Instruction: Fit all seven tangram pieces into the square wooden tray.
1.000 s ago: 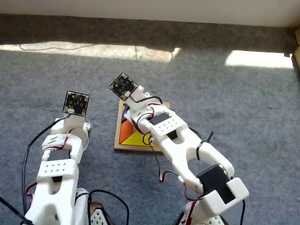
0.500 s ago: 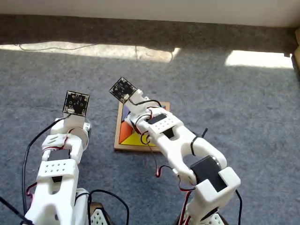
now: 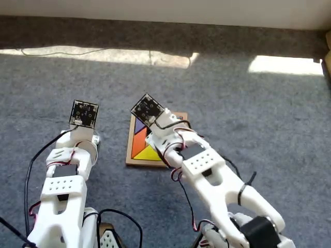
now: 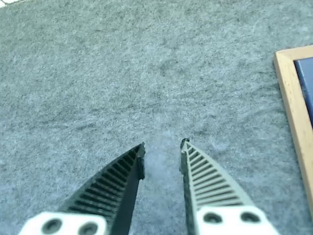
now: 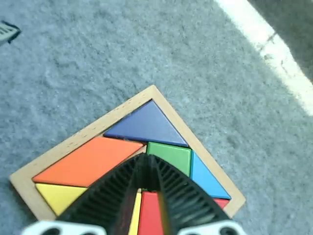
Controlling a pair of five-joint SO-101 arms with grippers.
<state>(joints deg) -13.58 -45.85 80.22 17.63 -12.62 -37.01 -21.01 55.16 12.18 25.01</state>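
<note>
The square wooden tray (image 5: 161, 100) lies on the grey carpet and holds a dark blue triangle (image 5: 146, 125), an orange piece (image 5: 88, 161), a green square (image 5: 168, 155), a light blue triangle (image 5: 205, 177), a yellow triangle (image 5: 58, 196) and a red piece (image 5: 149, 218). My right gripper (image 5: 146, 159) hangs shut above the tray's middle, nothing between its fingers. In the high view the right arm (image 3: 201, 165) covers much of the tray (image 3: 129, 152). My left gripper (image 4: 162, 145) stands open over bare carpet, with the tray's corner (image 4: 293, 103) off to one side.
Grey carpet (image 3: 248, 113) surrounds the tray on all sides. A pale wall base (image 3: 165, 10) runs along the far edge, and sunlit patches (image 3: 284, 64) fall on the carpet in front of it. The left arm (image 3: 67, 170) stands left of the tray.
The right arm has swung, and its wrist has shifted slightly right and nearer over the tray. The left arm has not moved.
</note>
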